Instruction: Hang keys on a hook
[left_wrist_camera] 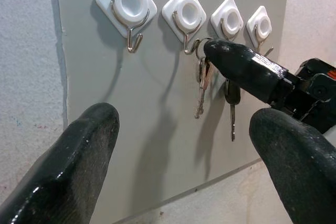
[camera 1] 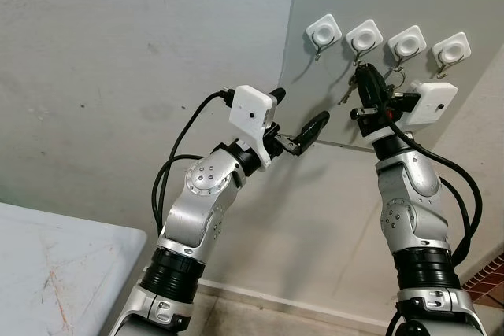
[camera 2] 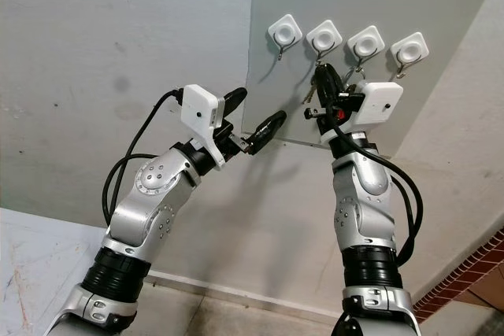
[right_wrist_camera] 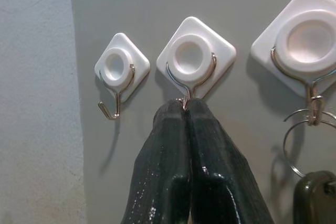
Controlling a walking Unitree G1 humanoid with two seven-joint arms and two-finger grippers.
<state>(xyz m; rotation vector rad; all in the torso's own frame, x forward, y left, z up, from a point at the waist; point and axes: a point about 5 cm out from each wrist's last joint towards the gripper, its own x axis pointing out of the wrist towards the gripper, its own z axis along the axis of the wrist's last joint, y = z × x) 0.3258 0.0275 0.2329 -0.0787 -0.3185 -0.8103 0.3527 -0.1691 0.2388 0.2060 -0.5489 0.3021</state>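
Note:
A grey board (camera 1: 315, 116) on the wall carries a row of white hooks. My right gripper (camera 1: 364, 73) is raised to the second hook (right_wrist_camera: 191, 59) from the left. Its fingers are shut on the ring of a bunch of silver keys (left_wrist_camera: 202, 85), right at the hook's wire. The keys dangle below the fingertips. Lower down and left of the board, my left gripper (camera 1: 302, 106) is open, holds nothing and points at the board. The leftmost hook (right_wrist_camera: 116, 66) is bare.
A second key ring with a black-headed key (left_wrist_camera: 231, 95) hangs on the third hook (camera 1: 407, 42). The fourth hook (camera 1: 451, 49) is at the board's right end. A pale table (camera 1: 47, 273) lies at lower left, and brickwork (camera 1: 490, 273) at lower right.

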